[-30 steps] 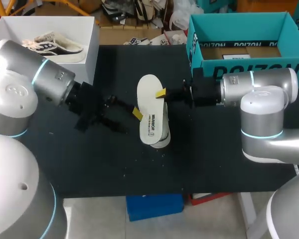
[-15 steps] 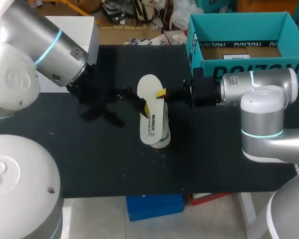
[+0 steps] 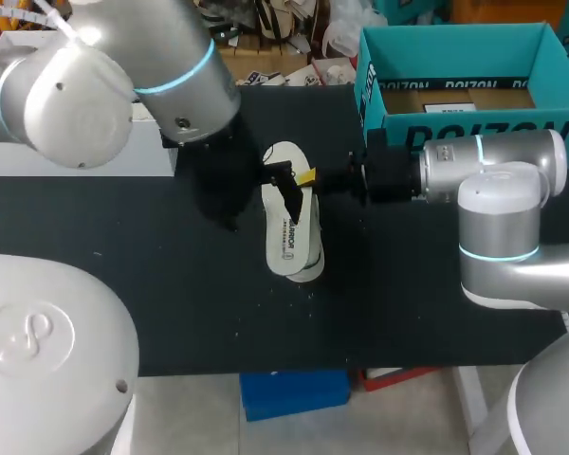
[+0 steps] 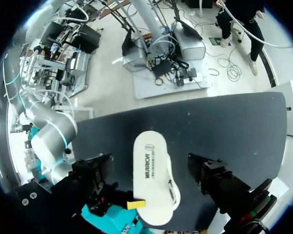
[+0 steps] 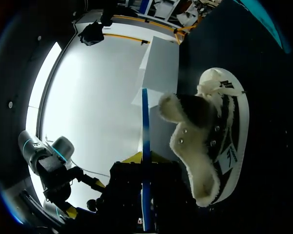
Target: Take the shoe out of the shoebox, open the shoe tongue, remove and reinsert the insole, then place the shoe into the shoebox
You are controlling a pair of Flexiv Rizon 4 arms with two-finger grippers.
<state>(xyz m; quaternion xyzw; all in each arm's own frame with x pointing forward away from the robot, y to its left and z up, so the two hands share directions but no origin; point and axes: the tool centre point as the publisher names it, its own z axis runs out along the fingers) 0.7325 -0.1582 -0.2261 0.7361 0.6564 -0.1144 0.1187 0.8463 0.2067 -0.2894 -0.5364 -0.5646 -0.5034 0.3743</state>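
Observation:
A white insole with dark print hangs flat over the shoe in the middle of the black table. My right gripper is shut on the insole's right edge, one yellow tip showing on top. In the right wrist view the insole's thin blue edge runs between the fingers, and the fleece-lined, black-striped shoe lies beside it. My left gripper hovers over the insole. In the left wrist view the left gripper stands wide open, with one black finger on each side of the insole.
The teal shoebox stands open at the back right, behind my right arm. A white box sits at the table's left, mostly hidden by my left arm in the head view. Small crumbs dot the tabletop near the shoe.
My left arm has swung in from the left and risen. Its open gripper now hangs over the insole. The right arm and the insole have not moved.

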